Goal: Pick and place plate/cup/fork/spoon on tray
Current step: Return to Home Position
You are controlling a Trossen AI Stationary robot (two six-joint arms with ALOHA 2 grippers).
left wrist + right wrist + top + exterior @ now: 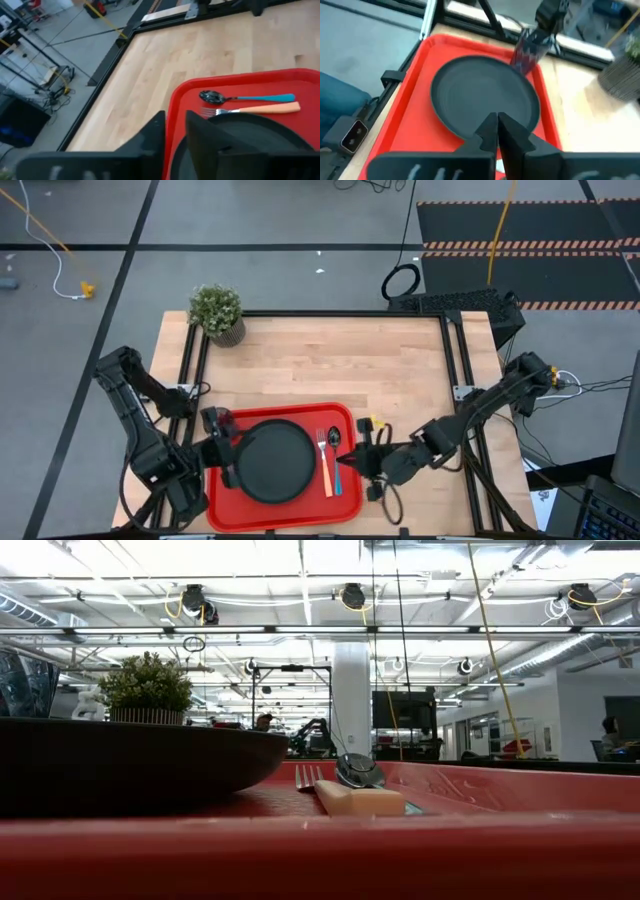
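Note:
The red tray (pixel 345 498) lies at the table's near edge. The black plate (pixel 272 464) sits in its middle. The orange-handled fork (pixel 325 465) and the blue-handled spoon (pixel 334 442) lie side by side on its right part. The dark translucent cup (pixel 526 51) stands upright over the tray's far left corner. My left gripper (pixel 220 428) is right above the cup, its fingers (pixel 200 135) almost shut. My right gripper (pixel 352 461) is shut and empty over the tray's right edge, next to the spoon. My left gripper does not touch the cup. The cup stays upright below the fingers. The left wrist view does not show the cup. Whether the cup's base rests on the tray cannot be told.
A potted green plant (pixel 217 312) stands at the table's far left corner. Bare wood (pixel 330 365) lies between the plant and the tray. Black frame rails (pixel 455 360) run along the table's sides.

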